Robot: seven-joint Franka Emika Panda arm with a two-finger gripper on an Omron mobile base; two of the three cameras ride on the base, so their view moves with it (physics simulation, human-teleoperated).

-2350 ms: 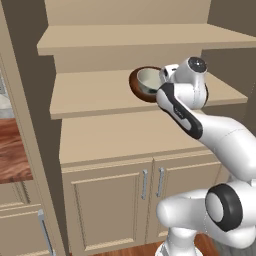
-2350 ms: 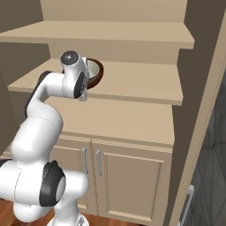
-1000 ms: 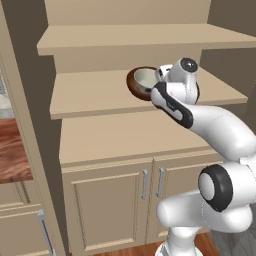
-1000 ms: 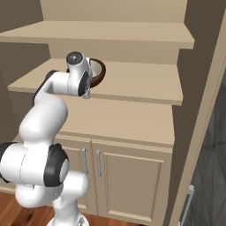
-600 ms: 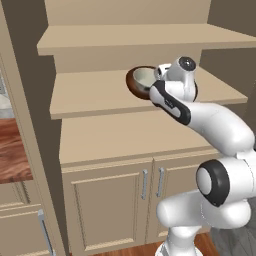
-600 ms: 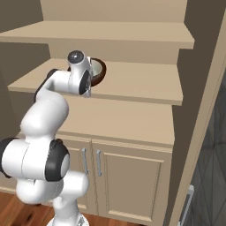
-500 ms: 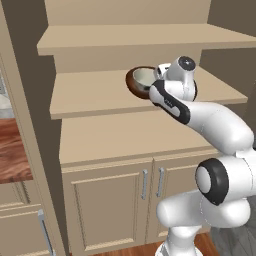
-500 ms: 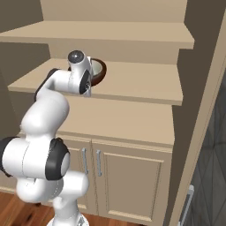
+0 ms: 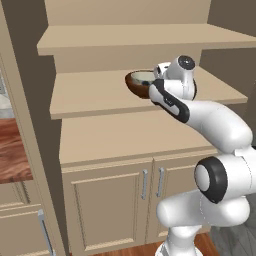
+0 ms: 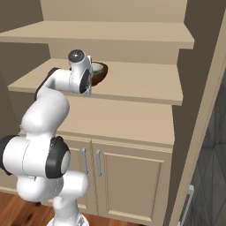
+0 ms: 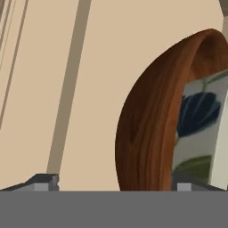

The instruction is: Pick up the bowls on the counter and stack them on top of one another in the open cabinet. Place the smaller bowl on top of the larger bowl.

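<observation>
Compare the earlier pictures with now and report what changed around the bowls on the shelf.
The end effector is now tipping the larger bowl, with the smaller bowl inside it, on the open cabinet shelf. The arm's elbow has swung slightly between frames. The shelves and the base views stayed where they were.

The larger bowl [image 11: 151, 129] shows a glossy, reddish-brown wood-grain surface. The smaller bowl [image 11: 200, 133] looks like smooth glazed ceramic, pale with dark blue and green marks. The open cabinet [image 9: 95, 95] has a plain, matt tan finish, with 2 metal door handles [image 9: 152, 183].
</observation>
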